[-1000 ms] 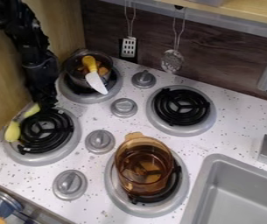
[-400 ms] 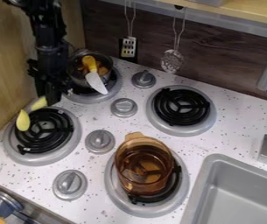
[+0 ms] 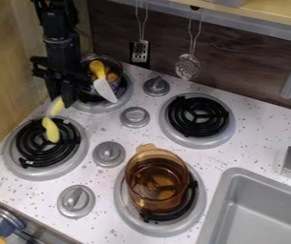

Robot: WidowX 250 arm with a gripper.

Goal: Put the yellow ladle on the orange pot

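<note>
One orange pot point(image 3: 154, 200), see-through, smooth and round-walled, sits on a coil burner point(image 3: 191, 195); the grey sink point(image 3: 262, 214) lies right of it. Left of the pot, past a ridged knob point(image 3: 109, 154), the yellow ladle point(image 3: 50, 130) slants over another coil, rounded lower end toward the near side, long axis steep. Farther from the pot, the gripper point(image 3: 60, 102) clasps its upper end. Beyond stands a metal pot point(image 3: 119, 71) holding a white-bladed knife point(image 3: 105, 90).

Black arm point(image 3: 61, 28), rounded mid-section point(image 3: 61, 47), wide crosspiece point(image 3: 40, 66), 2 tapered black fingers point(image 3: 67, 100).
</note>
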